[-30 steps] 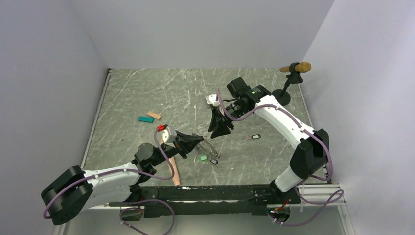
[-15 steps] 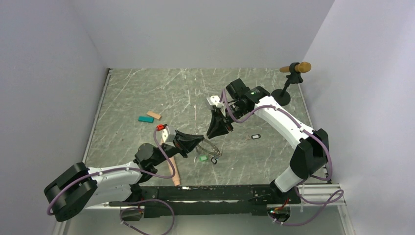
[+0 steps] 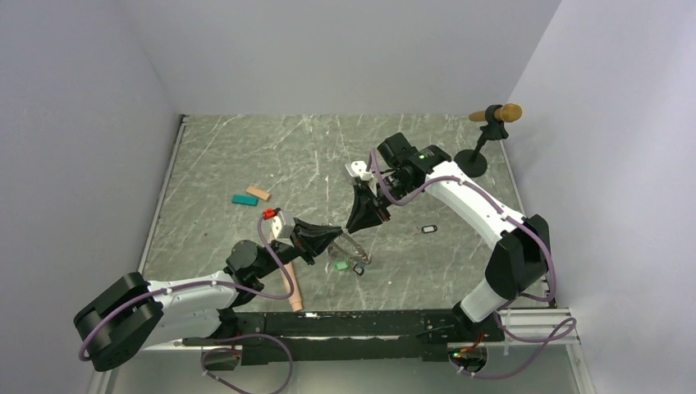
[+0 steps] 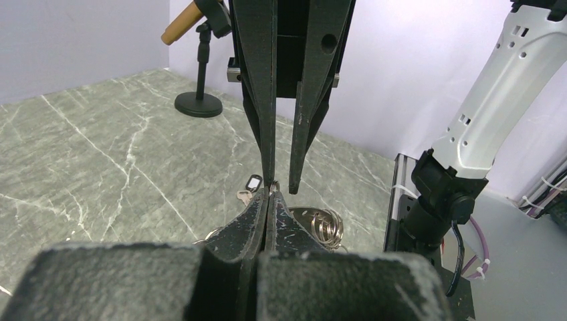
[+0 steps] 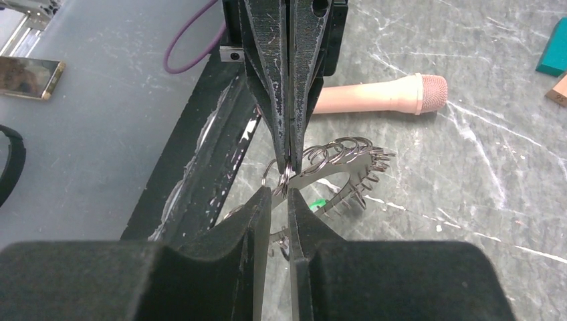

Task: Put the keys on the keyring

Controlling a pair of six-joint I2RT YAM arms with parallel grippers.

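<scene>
- Table (image 3: 246, 148): grey marble. Both arms are stretched toward its near-middle part, and their tips are brought almost together there.
- Left gripper (image 3: 336, 237): in the top view its fingers are laid roughly along the 9-to-3 line, tips at the 3 o'clock end. The jaws are pressed fully together. A coil of the keyring (image 3: 358, 251) appears to be pinched at the very tip.
- Right gripper (image 3: 359, 227): it is brought in from 12 o'clock, with fingers aimed between 6 and 7 and tips just beside the left tips. Only a narrow slit is left between the jaws, and nothing is seen held in it.
- Keyring: its bulk is hung off the left tips toward 4 o'clock.
  - From the right wrist, one small loop is seen at 12 o'clock of the slit, dead ahead.
  - The remaining coils are spread toward 2 o'clock.
  - Contact between that loop and the right pads cannot be made out.
- Judgement: the coming move is thought to turn on that loop being lined up with the slit, with the right arm as the working one.
- Keys:
  - A green key (image 3: 340, 265) is found on the table at 6 o'clock of the left tips.
  - A black key (image 3: 359, 270) is just beside it at 3 o'clock.
  - Attachment of either to the ring cannot be told.
  - A black-and-white key (image 3: 428, 229) is left loose, well apart at 3 o'clock of the right gripper.
</scene>
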